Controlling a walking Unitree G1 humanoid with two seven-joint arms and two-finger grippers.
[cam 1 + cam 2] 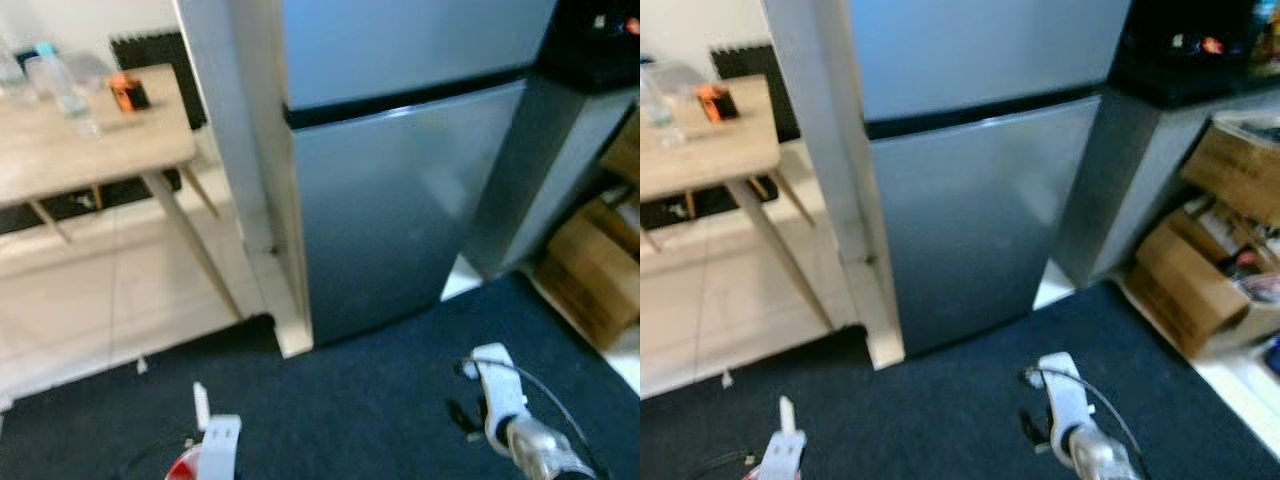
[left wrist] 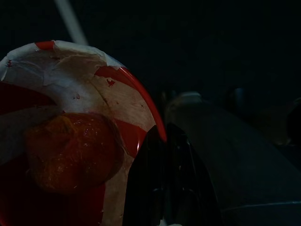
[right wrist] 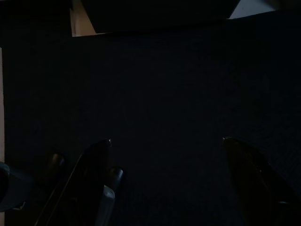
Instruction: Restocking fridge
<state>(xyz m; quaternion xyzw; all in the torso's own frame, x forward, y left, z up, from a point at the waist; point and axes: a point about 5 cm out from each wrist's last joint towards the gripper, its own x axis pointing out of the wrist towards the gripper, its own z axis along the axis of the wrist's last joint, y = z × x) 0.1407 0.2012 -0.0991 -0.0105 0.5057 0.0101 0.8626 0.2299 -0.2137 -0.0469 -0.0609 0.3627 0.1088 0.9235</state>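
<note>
Carpet (image 1: 380, 420), dark blue, lies nearest underfoot, and both arms hang low over it. The left gripper (image 2: 155, 188) is clamped on the rim of a red-and-white bowl (image 2: 80, 94) that holds an orange lump of food (image 2: 70, 150) (what kind is hard to tell in the shade); one black finger presses the bowl's edge in the left wrist view. The right gripper (image 3: 167, 179) hangs empty, its two fingers spread wide above the carpet, the silver forearm (image 1: 530, 445) pointing forward and down.

Ahead stands the fridge (image 1: 400, 200), both doors shut, a dark seam between the upper and the lower one. The step in hand looks like the approach: the door must come open before the bowl can go in. That job seems best suited to the free right gripper, while the left arm keeps the bowl level so the food does not slide out; a steady stance close to the door should help.

Farther off to the left, a light wooden table (image 1: 60, 150) carries clear bottles (image 1: 60, 80) and a small orange item (image 1: 128, 92). Cardboard boxes (image 1: 1200, 270) sit at the right.
</note>
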